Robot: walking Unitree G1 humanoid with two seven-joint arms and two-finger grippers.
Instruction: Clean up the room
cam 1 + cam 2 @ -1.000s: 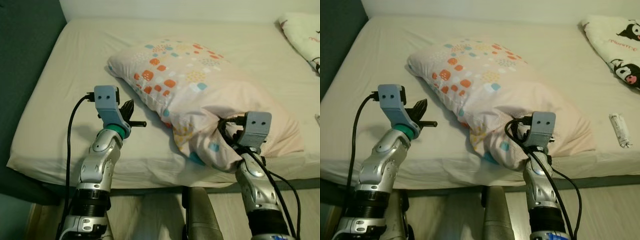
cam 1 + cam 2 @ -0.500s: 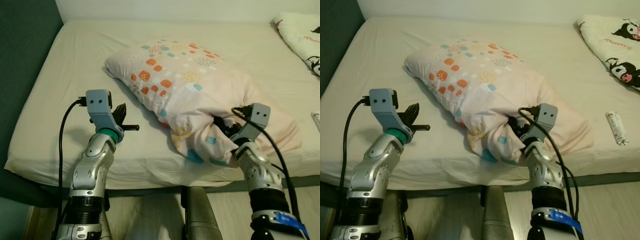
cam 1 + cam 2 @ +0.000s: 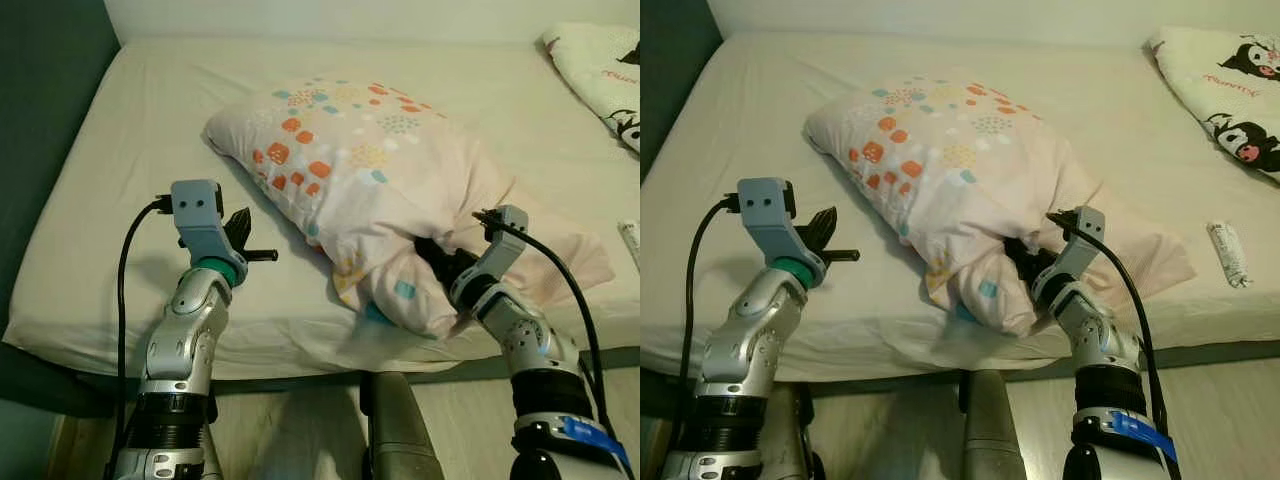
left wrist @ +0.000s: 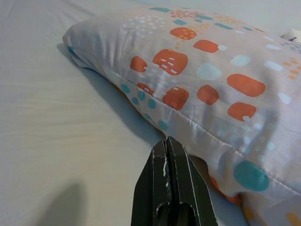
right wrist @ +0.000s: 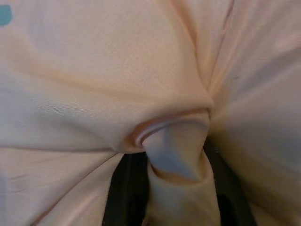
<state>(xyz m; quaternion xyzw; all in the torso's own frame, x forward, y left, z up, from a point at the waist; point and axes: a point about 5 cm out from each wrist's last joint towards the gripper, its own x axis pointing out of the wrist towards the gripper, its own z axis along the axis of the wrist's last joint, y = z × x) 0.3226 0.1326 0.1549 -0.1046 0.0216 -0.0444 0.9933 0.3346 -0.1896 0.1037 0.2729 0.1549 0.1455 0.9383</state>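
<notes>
While our right gripper fingers pinch fold of pale pink spotted pillow on cream bed, left gripper fingers pressed together, idle. Risk we see: thin fabric slipping free under pull.

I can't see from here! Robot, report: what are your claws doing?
Right claw shut on pillow fabric at bed edge. Left claw shut, empty, beside pillow. Small tube lies on bed, off to the right.
</notes>
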